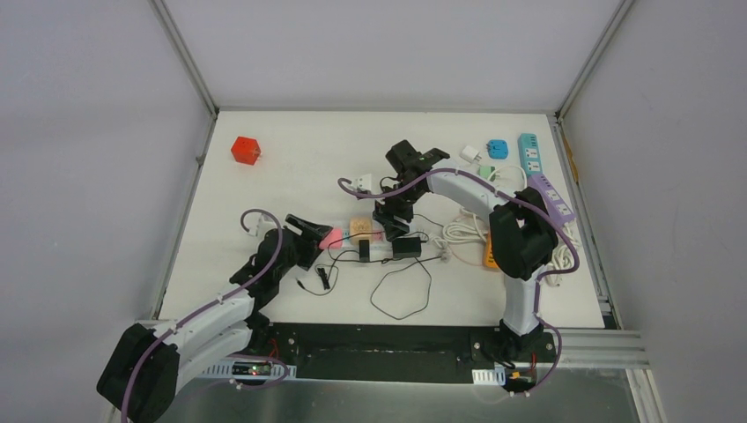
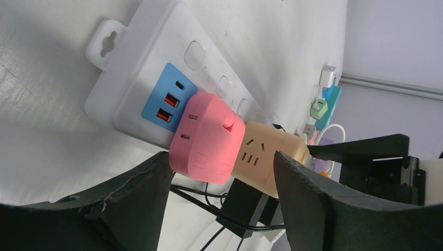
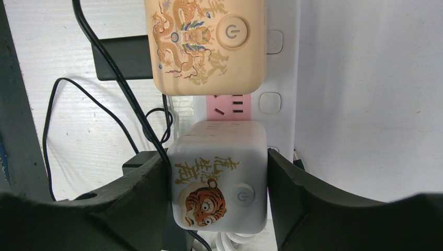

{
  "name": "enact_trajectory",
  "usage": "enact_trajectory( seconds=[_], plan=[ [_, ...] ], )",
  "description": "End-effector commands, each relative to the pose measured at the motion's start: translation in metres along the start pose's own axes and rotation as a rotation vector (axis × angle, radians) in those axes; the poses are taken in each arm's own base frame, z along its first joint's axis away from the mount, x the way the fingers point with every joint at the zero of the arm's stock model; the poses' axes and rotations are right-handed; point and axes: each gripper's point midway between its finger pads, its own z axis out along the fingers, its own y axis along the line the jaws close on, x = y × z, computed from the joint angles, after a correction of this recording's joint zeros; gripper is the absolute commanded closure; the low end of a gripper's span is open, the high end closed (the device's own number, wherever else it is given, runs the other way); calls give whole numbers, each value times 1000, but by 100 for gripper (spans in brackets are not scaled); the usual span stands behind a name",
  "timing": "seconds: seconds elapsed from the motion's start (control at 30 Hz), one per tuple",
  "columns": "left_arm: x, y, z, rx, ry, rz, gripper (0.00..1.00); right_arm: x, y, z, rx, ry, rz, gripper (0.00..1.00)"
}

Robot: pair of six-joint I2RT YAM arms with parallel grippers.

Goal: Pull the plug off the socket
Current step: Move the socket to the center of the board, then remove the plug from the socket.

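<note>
R pincer (image 3: 217, 157) clamps white tiger plug (image 3: 219, 193) by its sides, L pincer (image 2: 222, 157) wide around pink plug (image 2: 206, 138), same strip (image 2: 125, 78).

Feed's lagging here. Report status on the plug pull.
Left hand open, at pink plug. Right hand flanks tiger plug, grip unclear. Both plugs seated in power strip. Black cables alongside.
</note>
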Motion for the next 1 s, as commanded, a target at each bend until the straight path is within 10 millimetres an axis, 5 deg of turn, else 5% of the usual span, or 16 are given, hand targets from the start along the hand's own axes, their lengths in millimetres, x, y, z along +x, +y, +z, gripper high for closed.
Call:
enact_trajectory(
  seconds=[0.0, 0.53, 0.97],
  plan=[
    [-15, -33, -7, 121, -48, -61, 30, 3, 8, -10, -17, 20, 8, 72],
    [-15, -37, 2, 116, -41, -50, 36, 6, 9, -6, -30, 34, 13, 71],
    [-10, -32, 11, 85, -27, -127, 58, 6, 10, -4, -35, 40, 11, 70]
  ],
)
